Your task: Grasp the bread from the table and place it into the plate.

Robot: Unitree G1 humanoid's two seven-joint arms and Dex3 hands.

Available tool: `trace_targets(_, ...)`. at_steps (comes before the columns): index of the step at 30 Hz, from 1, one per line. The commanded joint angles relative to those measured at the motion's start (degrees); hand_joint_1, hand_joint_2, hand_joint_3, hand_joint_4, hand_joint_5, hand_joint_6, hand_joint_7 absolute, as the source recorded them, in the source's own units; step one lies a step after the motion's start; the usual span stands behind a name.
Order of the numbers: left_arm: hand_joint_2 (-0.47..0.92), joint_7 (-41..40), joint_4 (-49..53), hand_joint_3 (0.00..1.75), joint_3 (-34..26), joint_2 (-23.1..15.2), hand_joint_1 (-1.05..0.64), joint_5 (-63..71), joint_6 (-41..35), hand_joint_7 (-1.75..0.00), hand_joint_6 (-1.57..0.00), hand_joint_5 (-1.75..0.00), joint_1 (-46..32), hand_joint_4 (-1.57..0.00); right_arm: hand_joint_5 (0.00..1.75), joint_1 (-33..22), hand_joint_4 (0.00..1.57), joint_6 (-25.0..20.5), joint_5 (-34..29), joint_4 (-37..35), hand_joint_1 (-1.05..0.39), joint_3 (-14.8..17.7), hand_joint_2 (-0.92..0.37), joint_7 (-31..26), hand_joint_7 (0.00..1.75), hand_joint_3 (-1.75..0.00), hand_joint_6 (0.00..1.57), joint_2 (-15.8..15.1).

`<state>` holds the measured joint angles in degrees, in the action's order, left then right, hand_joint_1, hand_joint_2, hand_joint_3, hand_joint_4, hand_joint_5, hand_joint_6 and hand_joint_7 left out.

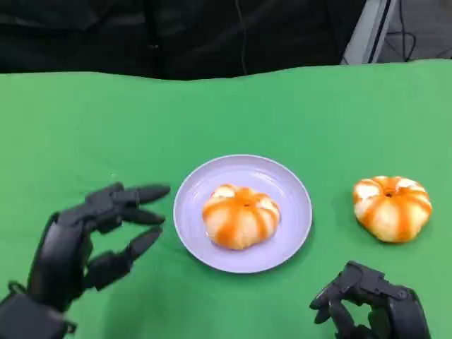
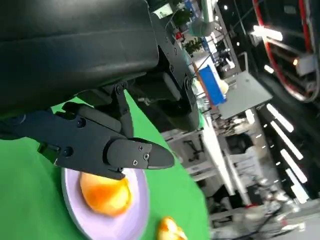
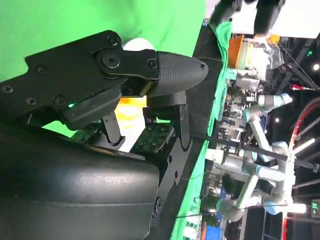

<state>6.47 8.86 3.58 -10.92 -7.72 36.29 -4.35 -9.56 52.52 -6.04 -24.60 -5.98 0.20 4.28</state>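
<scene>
- One bread (image 1: 241, 216) already sits in the plate (image 1: 293, 185), mid-table; a 2nd bread (image 1: 392, 207) lies on the green table (image 1: 106, 127) to the plate's right, apart from it.
- Judging from that, the 2nd bread is what's left to grasp.
- Right hand (image 1: 371, 302) is at the near right edge, fingers curled in w/ nothing in them; not touching anything.
- Key relation: loose bread lies farther out from the right hand and just slightly right of it, near but not touching. So right hand is clearly the closer one; reach is mostly straight fwd.
- Bread is round, pumpkin-shaped, no real long axis, so approach angle shouldn't matter much; top-down wrap looks OK.
- Left hand (image 1: 92, 236) hovers left of the plate, fingers spread and pointing toward it, holding nothing. The plate sits btwn it and the loose bread, so it's poorly placed for this.
- After grasp, carry goes left to the plate; space there is tight w/ one bread already in the middle.
</scene>
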Motion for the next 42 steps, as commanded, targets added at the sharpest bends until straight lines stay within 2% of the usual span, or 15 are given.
trace_targets(1, 0.7, 1.92, -5.75, 0.79, -1.74, 1.19, -0.05, -4.29, -2.55, -0.97, -0.7, -1.37, -6.09, -0.67, 1.48, -0.29, 0.88, -0.17, 0.73, 0.48, -0.69, 0.32, -0.85, -0.01, 1.16, -0.54, 0.92, -0.52)
trace_targets(2, 0.63, 2.72, -6.32, 0.95, -1.88, 1.42, -0.02, -5.25, -2.91, -1.08, -0.68, -1.46, -6.83, -0.66, 1.48, -0.28, 0.88, -0.18, 0.62, 0.53, -0.69, 0.34, -0.85, -0.06, 1.16, -0.54, 0.92, -0.52)
trace_targets(3, 0.61, 3.48, -6.75, 1.01, -1.97, 1.68, 0.0, -6.02, -3.14, -1.13, -0.67, -1.5, -7.47, -0.66, 1.48, -0.26, 0.88, -0.09, 0.62, 0.51, -0.69, 0.36, -0.85, -0.05, 1.16, -0.54, 0.92, -0.55)
trace_targets(7, 0.61, 5.75, -7.05, 1.02, -2.5, 2.64, 0.01, -7.26, -2.78, -1.22, -0.66, -1.55, -8.39, -0.68, 1.49, -0.17, 0.88, 0.35, 0.5, 0.21, -0.68, 0.51, -0.86, -0.11, 1.16, -0.54, 0.91, -0.72)
trace_targets(9, 0.62, 7.26, -6.5, 1.13, -2.69, 3.19, 0.08, -7.97, -1.58, -1.35, -0.7, -1.6, -8.61, -0.74, 1.48, -0.08, 0.88, 0.75, 0.3, -0.09, -0.67, 0.68, -0.86, -0.24, 1.16, -0.54, 0.91, -0.88)
trace_targets(15, 0.61, 8.78, -6.16, 1.18, -3.82, 4.47, 0.1, -6.64, 0.01, -1.39, -0.71, -1.62, -9.16, -0.76, 1.48, -0.29, 0.88, 0.84, 0.47, 0.02, -0.67, 0.86, -0.86, 0.0, 1.17, -0.55, 0.9, -1.17)
trace_targets(16, 0.47, 8.69, -6.0, 1.38, -3.94, 4.75, 0.08, -5.46, 1.17, -1.51, -0.77, -1.69, -9.66, -0.83, 1.48, -0.54, 0.88, 0.74, 0.91, 0.26, -0.67, 0.89, -0.86, 0.36, 1.17, -0.55, 0.9, -1.46)
trace_targets(18, 0.38, 8.73, -5.39, 1.51, -4.19, 5.1, 0.07, -4.08, 2.72, -1.58, -0.8, -1.74, -10.18, -0.87, 1.48, -0.86, 0.87, 0.54, 1.42, 0.6, -0.67, 0.93, -0.86, 0.8, 1.17, -0.55, 0.9, -1.79)
trace_targets(24, 0.38, 9.03, -5.02, 1.53, -4.33, 5.51, 0.08, -4.0, 2.47, -1.62, -0.82, -1.75, -11.26, -0.9, 1.48, -1.0, 0.88, 0.72, 1.75, 0.6, -0.68, 1.16, -0.86, 0.98, 1.17, -0.55, 0.91, -1.96)
trace_targets(27, 0.43, 9.46, -5.33, 1.44, -3.88, 5.75, 0.06, -4.75, 1.31, -1.65, -0.79, -1.75, -12.22, -0.87, 1.48, -1.53, 0.88, 0.1, 1.85, 1.17, -0.68, 1.31, -0.86, 1.18, 1.17, -0.54, 0.91, -2.36)
trace_targets(30, 0.44, 9.83, -5.34, 1.42, -3.79, 5.75, 0.06, -5.04, 1.11, -1.66, -0.78, -1.75, -12.41, -0.87, 1.49, -1.69, 0.88, -0.1, 1.8, 1.41, -0.68, 1.28, -0.86, 1.2, 1.16, -0.54, 0.91, -2.5)
trace_targets(42, 0.42, 10.96, -4.67, 1.42, -4.54, 5.97, 0.05, -5.26, 1.18, -1.62, -0.78, -1.75, -12.23, -0.87, 1.52, -1.47, 0.85, 0.19, 1.48, 0.75, -0.69, 1.08, -0.88, 0.85, 1.19, -0.5, 0.89, -2.53)
